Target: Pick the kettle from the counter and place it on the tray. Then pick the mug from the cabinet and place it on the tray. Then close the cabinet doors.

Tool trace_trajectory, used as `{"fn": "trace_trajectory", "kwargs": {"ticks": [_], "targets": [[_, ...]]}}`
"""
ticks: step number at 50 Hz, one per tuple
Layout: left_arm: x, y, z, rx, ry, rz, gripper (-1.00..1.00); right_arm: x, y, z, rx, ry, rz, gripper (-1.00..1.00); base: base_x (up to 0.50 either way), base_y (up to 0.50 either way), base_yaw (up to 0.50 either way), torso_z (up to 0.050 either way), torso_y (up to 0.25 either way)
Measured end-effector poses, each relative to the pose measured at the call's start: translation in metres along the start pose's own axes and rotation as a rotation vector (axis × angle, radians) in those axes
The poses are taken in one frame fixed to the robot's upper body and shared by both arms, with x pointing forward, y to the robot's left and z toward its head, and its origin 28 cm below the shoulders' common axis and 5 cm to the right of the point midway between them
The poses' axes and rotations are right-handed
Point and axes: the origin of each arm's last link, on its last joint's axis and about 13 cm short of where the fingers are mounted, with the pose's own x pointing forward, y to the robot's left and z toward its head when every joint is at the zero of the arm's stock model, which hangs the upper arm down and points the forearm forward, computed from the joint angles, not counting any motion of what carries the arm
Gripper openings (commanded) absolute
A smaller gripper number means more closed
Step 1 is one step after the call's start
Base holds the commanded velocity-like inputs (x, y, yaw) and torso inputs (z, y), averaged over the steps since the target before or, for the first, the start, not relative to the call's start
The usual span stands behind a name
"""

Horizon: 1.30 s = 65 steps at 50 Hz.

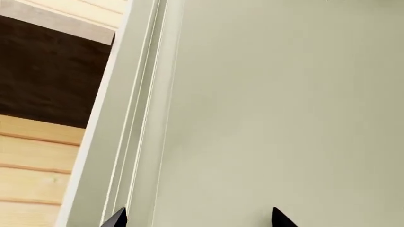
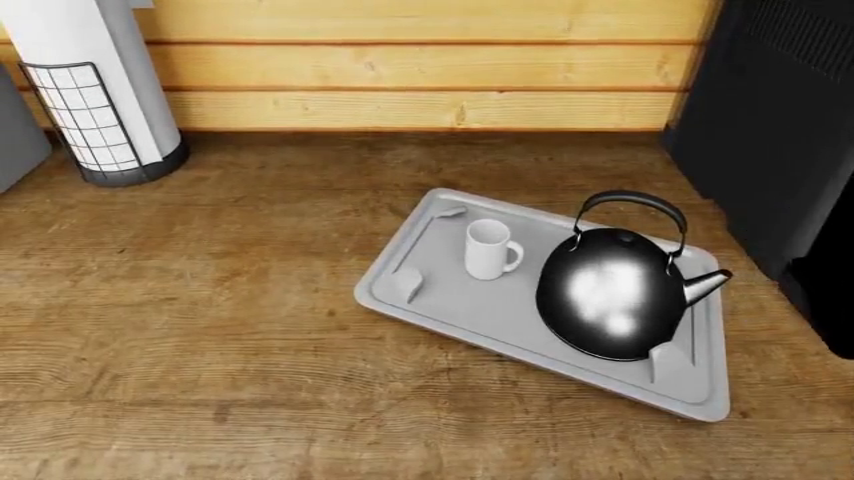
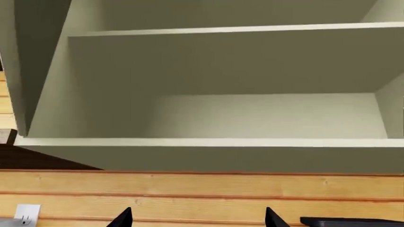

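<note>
Head view has the kettle [image 2: 614, 295] and mug [image 2: 490, 249] both on the tray [image 2: 441, 300] mid-worktop [image 2: 200, 300], left claw [image 1: 196, 218] spread right by the cabinet door [image 1: 271, 109], right claw [image 3: 197, 218] spread facing the shelf [image 3: 208, 142], so a sloppy push could slip off the door and leave it ajar.

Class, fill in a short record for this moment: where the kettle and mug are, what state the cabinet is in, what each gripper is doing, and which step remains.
kettle: upright on the tray
mug: upright on the tray, beside the kettle
cabinet: open, shelves bare
left gripper: open, facing a pale cabinet door
right gripper: open, empty, below the cabinet
step left: close the doors
</note>
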Motion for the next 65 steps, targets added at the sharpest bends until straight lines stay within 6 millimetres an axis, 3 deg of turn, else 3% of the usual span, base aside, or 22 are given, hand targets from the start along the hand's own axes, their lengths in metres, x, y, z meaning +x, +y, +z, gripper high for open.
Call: {"fn": "trace_trajectory", "kwargs": {"ticks": [10, 26, 42, 65], "targets": [[0.012, -0.004, -0.008, 0.013, 0.024, -0.014, 1.00, -0.003, -0.004, 0.003, -0.005, -0.009, 0.000, 1.00, 0.00, 0.00, 0.00, 0.000, 0.000], [0.014, -0.007, -0.016, 0.120, 0.026, -0.009, 1.00, -0.005, -0.005, 0.003, -0.009, -0.009, 0.007, 1.00, 0.00, 0.00, 0.00, 0.000, 0.000], [0.015, -0.012, -0.044, 0.296, 0.029, -0.037, 1.00, -0.006, -0.005, 0.000, -0.009, 0.001, 0.012, 1.00, 0.00, 0.00, 0.00, 0.000, 0.000], [0.018, -0.022, -0.093, 0.604, 0.227, -0.067, 1.00, -0.007, -0.005, -0.001, -0.007, 0.007, 0.013, 1.00, 0.00, 0.00, 0.00, -0.002, 0.000]]}}
